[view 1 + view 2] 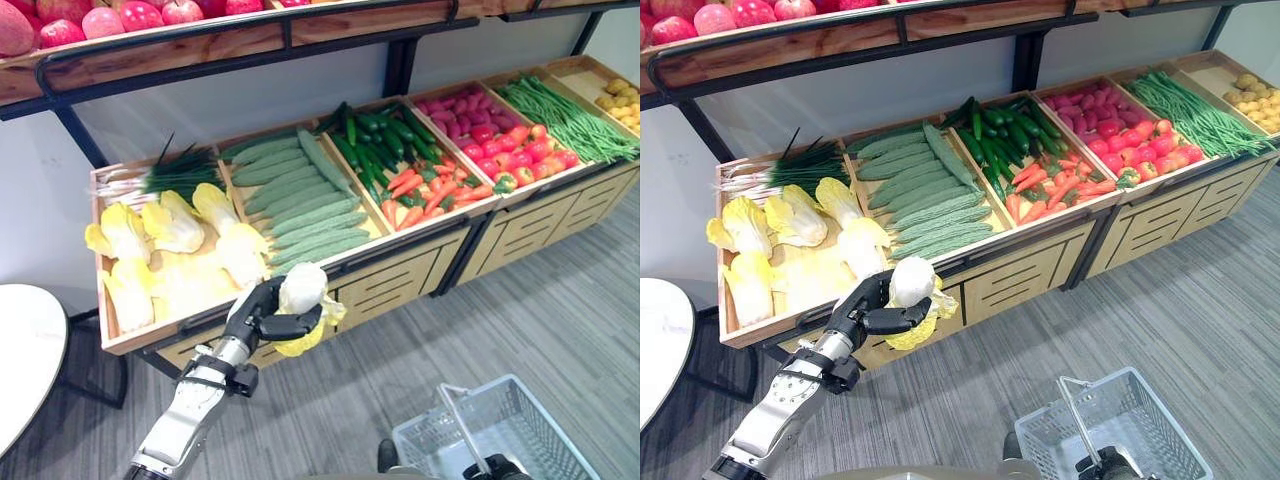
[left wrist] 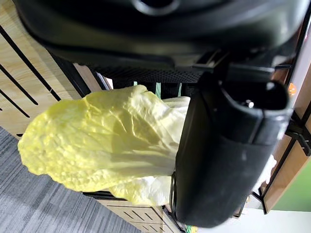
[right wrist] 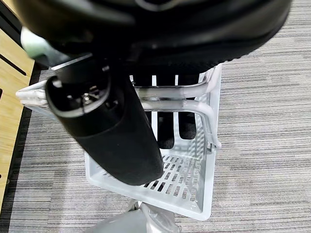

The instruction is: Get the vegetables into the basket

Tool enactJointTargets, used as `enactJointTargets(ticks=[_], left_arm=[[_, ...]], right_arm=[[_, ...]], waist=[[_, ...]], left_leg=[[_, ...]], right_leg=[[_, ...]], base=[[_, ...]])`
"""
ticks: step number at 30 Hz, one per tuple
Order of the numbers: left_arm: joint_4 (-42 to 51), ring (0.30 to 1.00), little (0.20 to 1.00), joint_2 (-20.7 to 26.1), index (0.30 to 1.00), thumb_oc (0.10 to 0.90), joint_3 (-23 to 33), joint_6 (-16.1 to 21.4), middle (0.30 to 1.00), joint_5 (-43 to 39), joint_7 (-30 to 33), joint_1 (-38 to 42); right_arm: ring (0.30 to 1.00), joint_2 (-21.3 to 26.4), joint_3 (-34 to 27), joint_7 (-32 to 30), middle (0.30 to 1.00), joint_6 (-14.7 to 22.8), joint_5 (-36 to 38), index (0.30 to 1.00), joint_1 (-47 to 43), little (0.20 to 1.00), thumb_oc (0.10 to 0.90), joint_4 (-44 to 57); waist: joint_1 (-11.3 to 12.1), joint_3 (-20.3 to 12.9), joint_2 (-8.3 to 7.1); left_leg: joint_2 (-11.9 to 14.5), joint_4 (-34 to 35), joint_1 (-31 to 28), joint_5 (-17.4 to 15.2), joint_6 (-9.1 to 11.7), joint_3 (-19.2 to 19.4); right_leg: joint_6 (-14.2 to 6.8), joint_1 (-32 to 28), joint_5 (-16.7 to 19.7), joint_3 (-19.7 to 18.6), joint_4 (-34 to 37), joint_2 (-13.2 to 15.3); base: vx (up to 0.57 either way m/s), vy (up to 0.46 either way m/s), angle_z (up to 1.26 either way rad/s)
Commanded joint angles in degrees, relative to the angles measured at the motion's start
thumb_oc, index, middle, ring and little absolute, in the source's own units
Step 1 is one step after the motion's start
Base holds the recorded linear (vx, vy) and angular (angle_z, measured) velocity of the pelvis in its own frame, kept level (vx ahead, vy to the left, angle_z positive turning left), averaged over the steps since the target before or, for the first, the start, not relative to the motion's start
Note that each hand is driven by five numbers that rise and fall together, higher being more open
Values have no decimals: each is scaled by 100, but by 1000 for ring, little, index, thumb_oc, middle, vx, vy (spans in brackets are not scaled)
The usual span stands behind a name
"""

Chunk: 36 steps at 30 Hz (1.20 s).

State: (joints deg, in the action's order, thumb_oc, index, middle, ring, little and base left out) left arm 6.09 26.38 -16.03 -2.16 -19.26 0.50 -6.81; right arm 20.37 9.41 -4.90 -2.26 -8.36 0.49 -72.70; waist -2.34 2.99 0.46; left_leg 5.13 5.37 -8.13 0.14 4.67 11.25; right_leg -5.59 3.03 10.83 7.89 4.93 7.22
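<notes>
1. The pale yellow, leafy napa cabbage (image 1: 303, 290) was in the robot's left hand (image 1: 268, 315), held in the air just in front of the wooden display crate (image 1: 120, 340), over the grey carpet floor (image 1: 520, 300).
2. The fingers and the thumb of the left hand were curled around the white stem part, and the loose yellow leaves (image 2: 97, 141) hung out beside the thumb.
3. The cabbage seemed light and soft; its thin leaves would probably tear or crush easily, so the firm stem part looked like the better place to hold it.
4. The white plastic shopping basket (image 1: 500, 430) with a grey wire handle (image 3: 194, 108) was low on the right, well apart from the cabbage and with no vegetable visible inside.
5. The right hand (image 3: 109, 131) was closed around this handle and carried the basket.
6. More yellow cabbages (image 1: 170, 225) lay in the crate behind, beside green bitter gourds (image 1: 300, 200), and red apples (image 1: 100, 20) were on the upper shelf.
</notes>
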Motion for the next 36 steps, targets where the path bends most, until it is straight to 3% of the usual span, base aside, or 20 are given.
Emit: enactJointTargets(ticks=[1, 15, 26, 29, 31, 36], left_arm=[[808, 300, 300, 195, 300, 400, 462, 705, 300, -172, 68, 687], [665, 300, 300, 248, 300, 400, 560, 624, 300, 46, 170, 745], [331, 300, 300, 337, 300, 400, 342, 595, 300, 141, 120, 1052], [308, 300, 300, 379, 300, 400, 380, 594, 300, 136, 135, 1090], [288, 300, 300, 372, 300, 400, 415, 586, 300, 163, 165, 1088], [345, 300, 300, 375, 300, 400, 482, 579, 300, 117, 187, 1105]], right_arm=[[300, -256, 304, -8, 300, 218, 123, 300, -395, 300, 400, -119], [300, -289, 229, -72, 300, 201, 164, 300, -366, 300, 400, -17], [300, -341, 170, -135, 300, 211, 217, 300, -333, 300, 400, 184], [300, -411, 238, -108, 300, 225, 184, 300, -366, 300, 400, 267], [300, -447, 282, -80, 300, 234, 157, 300, -384, 300, 400, 296], [300, -465, 343, -68, 300, 238, 167, 300, -528, 300, 400, 348]], waist=[[7, -125, -381], [-14, -42, -446], [-292, 248, -503], [-257, 368, -458], [-248, 408, -404], [-78, 331, -293]], left_leg=[[-369, -37, 283, -54, -248, -58], [-496, -37, 358, -62, -332, -2], [-611, -37, 518, -52, -411, 413], [-487, -37, 493, -40, -405, 684], [-380, -37, 419, -57, -378, 854], [-174, -37, 476, 85, -390, 1346]], right_leg=[[-420, -149, -230, -326, -398, 297], [-506, -15, -63, -393, -383, 410], [-716, 627, 497, -714, -740, 541], [-685, 779, 449, -173, -1006, 657], [-648, 720, 287, 296, -1156, 780], [-533, 339, -175, 1001, -1625, 1016]], base=[[0, 0, 0], [-20, 26, 0], [-80, 75, -17], [-97, 32, -48], [-77, 14, -68], [-99, -17, -41]])
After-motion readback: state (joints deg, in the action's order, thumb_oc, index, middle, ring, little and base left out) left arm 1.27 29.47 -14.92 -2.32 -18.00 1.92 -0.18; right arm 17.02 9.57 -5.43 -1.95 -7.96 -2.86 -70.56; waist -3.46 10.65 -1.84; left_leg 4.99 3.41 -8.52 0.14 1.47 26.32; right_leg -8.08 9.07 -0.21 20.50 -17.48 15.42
